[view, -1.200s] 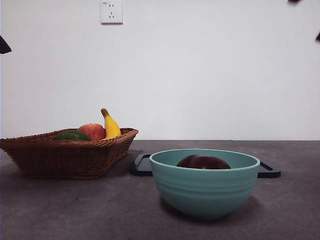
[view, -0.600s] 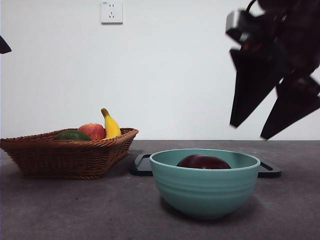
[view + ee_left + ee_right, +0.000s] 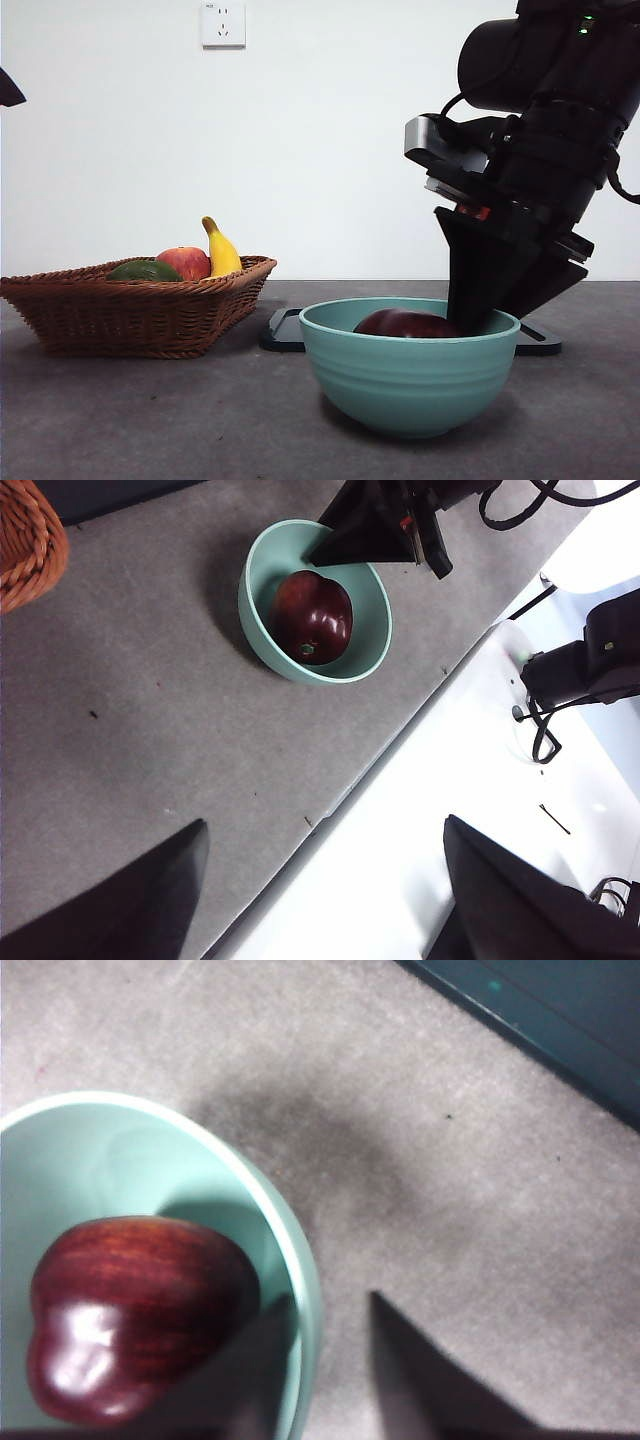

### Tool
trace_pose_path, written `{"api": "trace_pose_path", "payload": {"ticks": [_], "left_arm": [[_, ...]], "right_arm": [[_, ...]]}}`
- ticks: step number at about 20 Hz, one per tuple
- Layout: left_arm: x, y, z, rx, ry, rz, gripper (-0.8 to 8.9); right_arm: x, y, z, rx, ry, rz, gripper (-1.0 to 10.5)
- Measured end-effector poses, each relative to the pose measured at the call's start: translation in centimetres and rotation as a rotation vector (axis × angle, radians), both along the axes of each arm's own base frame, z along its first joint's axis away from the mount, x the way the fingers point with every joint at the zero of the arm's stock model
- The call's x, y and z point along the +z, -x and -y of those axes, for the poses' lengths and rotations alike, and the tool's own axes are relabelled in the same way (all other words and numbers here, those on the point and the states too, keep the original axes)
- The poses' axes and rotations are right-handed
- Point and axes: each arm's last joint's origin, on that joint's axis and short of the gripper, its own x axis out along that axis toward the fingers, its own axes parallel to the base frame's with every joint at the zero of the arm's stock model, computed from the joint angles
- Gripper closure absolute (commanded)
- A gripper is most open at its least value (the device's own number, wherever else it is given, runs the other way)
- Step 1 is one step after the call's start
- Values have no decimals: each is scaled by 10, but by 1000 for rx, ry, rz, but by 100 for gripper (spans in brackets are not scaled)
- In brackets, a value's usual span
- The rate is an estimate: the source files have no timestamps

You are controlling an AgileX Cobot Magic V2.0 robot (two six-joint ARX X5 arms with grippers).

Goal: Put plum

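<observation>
The right tool [image 3: 478,322], which half a second ago was hanging high above the bowl [image 3: 409,372] and a second ago was barely in view, is now lowering onto the bowl's rim on the side away from the basket [image 3: 130,312]. In the right wrist view its two black, wedge-shaped jaws are standing a little apart and straddling the rim, one inside the bowl just beside the plum [image 3: 135,1310], the other outside over the worktop [image 3: 420,1140]; they are clamping nothing. Nothing else has shifted.

The plum [image 3: 405,324] is lying inside the bowl, dark maroon, smooth and glossy, rounded with a dimpled end. The bowl is pale teal, glazed-looking, with faint horizontal ribs on its wall. Behind it a flat black tray [image 3: 283,331] is lying on the worktop, which is grey with a felt-like, matte surface.

The basket is brown woven wicker with flaring sides, and it is holding an apple [image 3: 185,263], a banana [image 3: 221,251] and a dark green fruit [image 3: 145,270].

The left tool [image 3: 320,890] is waiting well away from the bowl, over the worktop's edge, its jaws spread wide and holding nothing.
</observation>
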Motion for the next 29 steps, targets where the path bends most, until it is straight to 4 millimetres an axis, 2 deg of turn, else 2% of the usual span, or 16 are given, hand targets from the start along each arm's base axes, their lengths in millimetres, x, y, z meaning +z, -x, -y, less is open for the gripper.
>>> {"api": "trace_pose_path", "payload": {"ticks": [8,12,15,18,23,26,29], "left_arm": [[0,0,0,0,0,1,440],[0,-1,0,0,2,7,440],[0,-1,0,0,2,7,439],[0,-1,0,0,3,10,440],[0,-1,0,0,3,11,439],[1,-1,0,0,3,11,440],[1,-1,0,0,3,11,440]], "right_arm": [[3,-1,-1,-7,-20,-15,934],[34,-17,-6,-29,-65,67,934],[55,-31,-2,-78,-58,135,934],[65,-56,4,-132,-55,144,934],[65,-114,10,-209,-46,143,934],[48,-141,15,-243,-30,115,934],[29,-155,16,-255,-14,81,934]]}}
